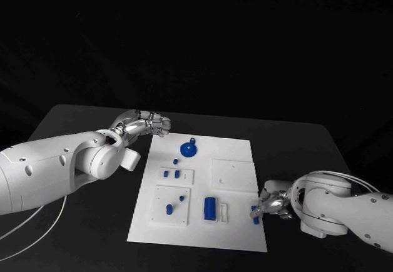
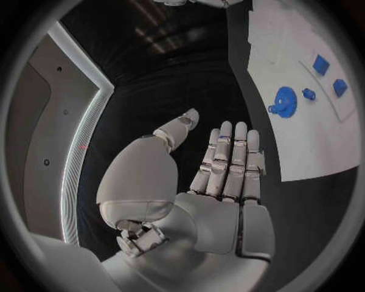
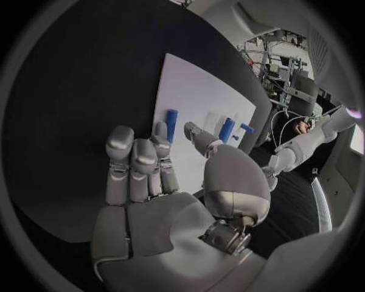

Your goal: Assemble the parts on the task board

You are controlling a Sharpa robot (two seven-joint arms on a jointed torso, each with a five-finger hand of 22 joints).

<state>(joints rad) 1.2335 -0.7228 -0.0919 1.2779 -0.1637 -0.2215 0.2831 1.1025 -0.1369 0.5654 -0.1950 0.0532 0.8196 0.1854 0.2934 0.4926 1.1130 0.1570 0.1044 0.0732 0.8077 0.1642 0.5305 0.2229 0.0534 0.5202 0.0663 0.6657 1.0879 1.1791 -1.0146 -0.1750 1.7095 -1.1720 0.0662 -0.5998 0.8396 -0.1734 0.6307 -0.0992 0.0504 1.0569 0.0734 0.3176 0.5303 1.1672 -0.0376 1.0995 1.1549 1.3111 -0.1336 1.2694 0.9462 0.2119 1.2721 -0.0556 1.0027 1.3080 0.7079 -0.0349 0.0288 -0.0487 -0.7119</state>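
Blue against the white task board [image 1: 234, 236], the small part [image 1: 255, 215] at the board's right edge looks to be the piece in hand: it lies just under the fingertips of the right hand [image 1: 271, 205], which hangs over that edge with its fingers curled down toward it. Whether the fingers already pinch it I cannot tell; the right wrist view shows the palm [image 3: 163, 201] with fingers bent and close together, thumb set apart, and a blue piece [image 3: 171, 125] showing between the fingertips and the thumb tip. To do this step well, I judge the hand should settle thumb and a finger on opposite sides of the part before lifting, since so small a piece at the very rim could be nudged off onto the black table [image 1: 322, 145]. The blue cylinder [image 1: 209, 208] lies on its side near, toward the board's middle, and should not be knocked. Further out, the blue gear [image 1: 187, 150] sits near the board's far end, with small blue pieces [image 1: 170, 173] in a raised plate between. The left hand [image 1: 146, 125] waits beside the board's far left corner, flat and empty, fingers straight and side by side in its own wrist view [image 2: 221, 182], well clear of the work.
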